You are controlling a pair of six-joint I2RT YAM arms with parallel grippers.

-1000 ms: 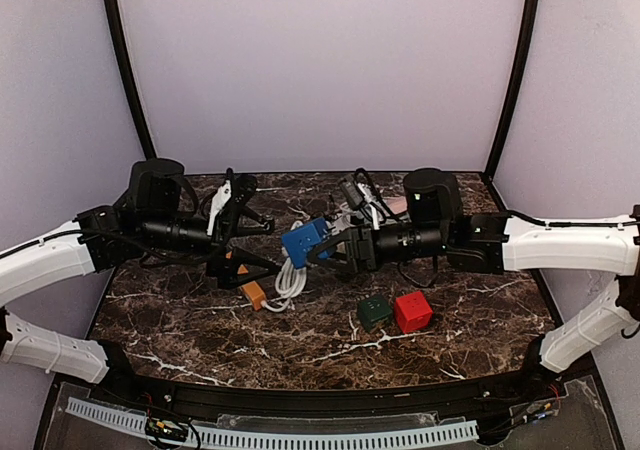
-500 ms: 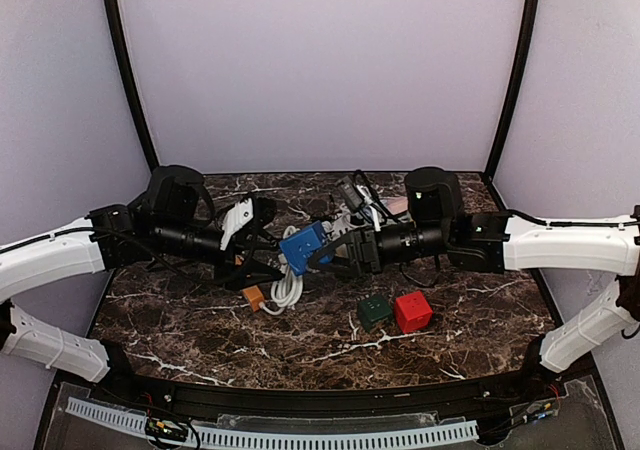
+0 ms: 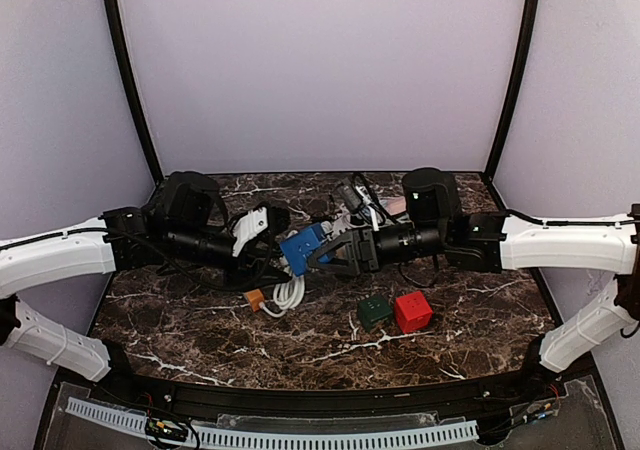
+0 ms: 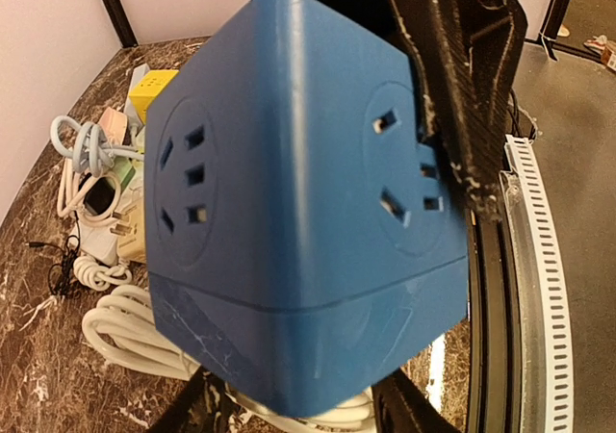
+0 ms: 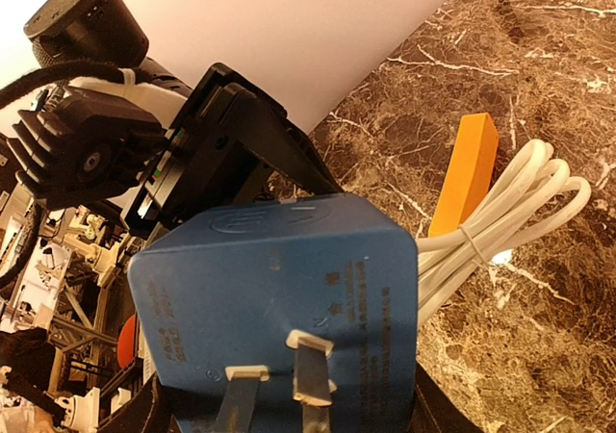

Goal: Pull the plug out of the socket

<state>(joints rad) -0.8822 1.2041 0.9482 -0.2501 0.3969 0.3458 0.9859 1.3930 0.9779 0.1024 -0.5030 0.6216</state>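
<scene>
Right tool (image 3: 314,254) pinches the blue plastic cube socket (image 3: 303,242), which is clear of the dark marble surface (image 3: 200,320). Left tool (image 3: 277,256) is spread beside it. White coiled cord (image 3: 288,292) lies below. The plug joint is hidden, and I judge the pull not yet done.

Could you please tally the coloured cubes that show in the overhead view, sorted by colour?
blue cube: 1
green cube: 1
red cube: 1
Total: 3
</scene>
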